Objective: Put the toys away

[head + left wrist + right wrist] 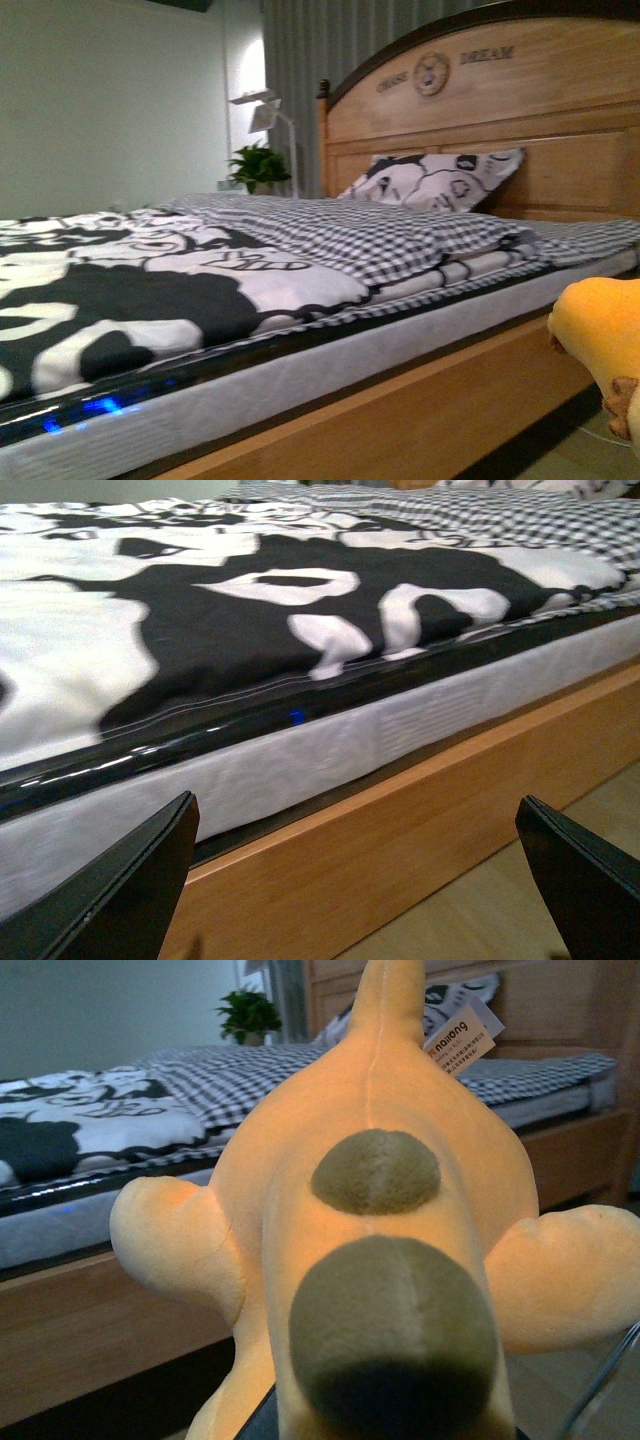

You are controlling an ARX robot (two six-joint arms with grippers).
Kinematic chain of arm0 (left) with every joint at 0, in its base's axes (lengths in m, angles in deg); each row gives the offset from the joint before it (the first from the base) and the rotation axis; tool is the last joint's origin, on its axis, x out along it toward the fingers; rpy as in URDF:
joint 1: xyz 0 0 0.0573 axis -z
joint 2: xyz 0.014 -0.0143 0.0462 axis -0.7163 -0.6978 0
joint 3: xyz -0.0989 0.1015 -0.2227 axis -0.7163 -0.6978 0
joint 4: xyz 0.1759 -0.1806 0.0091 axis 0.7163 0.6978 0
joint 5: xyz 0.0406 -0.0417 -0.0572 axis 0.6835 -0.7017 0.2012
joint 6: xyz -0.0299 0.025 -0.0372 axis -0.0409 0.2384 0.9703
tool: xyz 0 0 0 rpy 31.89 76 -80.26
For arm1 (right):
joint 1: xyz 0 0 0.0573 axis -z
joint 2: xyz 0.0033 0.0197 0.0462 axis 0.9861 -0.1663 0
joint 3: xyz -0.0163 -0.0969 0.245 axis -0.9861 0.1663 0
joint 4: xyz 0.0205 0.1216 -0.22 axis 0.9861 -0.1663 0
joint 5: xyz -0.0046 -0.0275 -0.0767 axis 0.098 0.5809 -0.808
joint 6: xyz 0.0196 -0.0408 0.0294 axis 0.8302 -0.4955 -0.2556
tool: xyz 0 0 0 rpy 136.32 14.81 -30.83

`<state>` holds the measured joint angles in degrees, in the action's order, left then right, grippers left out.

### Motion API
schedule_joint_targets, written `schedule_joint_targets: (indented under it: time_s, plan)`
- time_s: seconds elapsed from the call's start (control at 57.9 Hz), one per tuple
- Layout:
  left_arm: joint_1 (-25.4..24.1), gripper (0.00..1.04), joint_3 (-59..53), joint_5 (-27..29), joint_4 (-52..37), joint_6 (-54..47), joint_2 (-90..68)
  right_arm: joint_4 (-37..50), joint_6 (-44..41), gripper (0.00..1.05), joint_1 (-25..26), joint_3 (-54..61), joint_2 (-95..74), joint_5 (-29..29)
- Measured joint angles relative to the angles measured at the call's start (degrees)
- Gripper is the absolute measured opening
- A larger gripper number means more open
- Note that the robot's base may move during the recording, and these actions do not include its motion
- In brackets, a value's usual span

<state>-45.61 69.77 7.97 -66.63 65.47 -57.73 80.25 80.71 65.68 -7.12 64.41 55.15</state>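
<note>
Right wrist view: plush toy fills frame, clear of floor beside bed side rail | right claw hidden beneath it, grip cannot be told | left claw wide open, empty | status: toy judged in transit, not yet stowed.

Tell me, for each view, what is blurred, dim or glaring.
Front view: dim, greenish, blue glow on the mattress edge. Left wrist view: bedding blurred by motion, left gripper close and sharp. Right wrist view: plush toy fills the frame, nearest brown patch in shadow.
</note>
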Motion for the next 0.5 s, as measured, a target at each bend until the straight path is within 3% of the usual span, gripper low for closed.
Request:
schedule_joint_targets:
  time_s: [0.501]
  plan:
    - [0.0,0.98,0.0,-0.07,0.0,0.0,0.0,0.0,0.02,0.08,0.0,0.0,0.07,0.02]
